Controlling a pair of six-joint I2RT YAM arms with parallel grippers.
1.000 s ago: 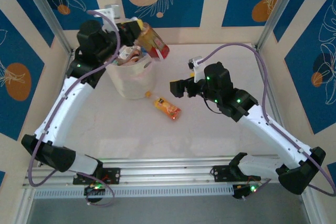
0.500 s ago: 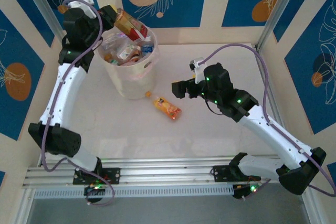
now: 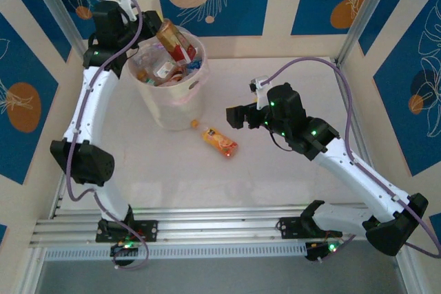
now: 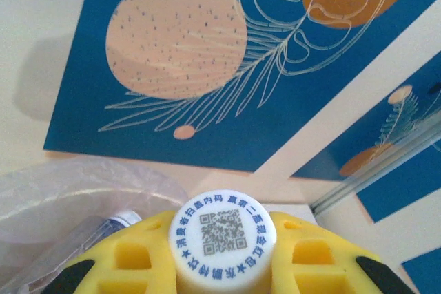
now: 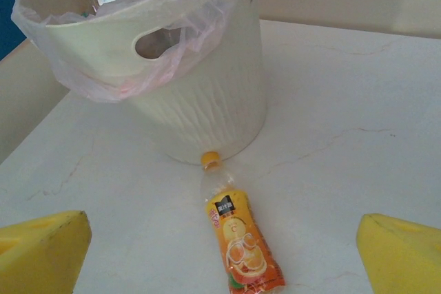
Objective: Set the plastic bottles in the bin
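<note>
Over the bin mouth: left tool (image 3: 157,27), closed on a red-labelled bottle (image 3: 176,41).
Held bottle attitude: tilted, cap end in the tool, red-label end slanting down over the opening.
Left tool grip detail: yellow fingers (image 4: 131,261) on either side of the white QR-printed cap (image 4: 222,234); jaws clamped at the bottle's neck end.
Bin: cream-white bucket (image 3: 172,105) with a pinkish liner bag (image 5: 103,74), standing at the far left of the counter (image 3: 275,184).
Bin contents: several loose bottles (image 3: 160,70) piled below the held one.
Orange-label bottle: lying on its side on the counter (image 5: 241,242), orange cap (image 5: 211,160) pointing at the bin base and just beside it.
Right tool: (image 3: 229,116) jaws spread wide, gripping nothing.
Right tool to bottle: orange-label bottle lies ahead of the tool, between the lines of its two yellow fingertips (image 5: 41,249), apart from both.
Right tool to bin: bin stands beyond the bottle, apart from the tool.
</note>
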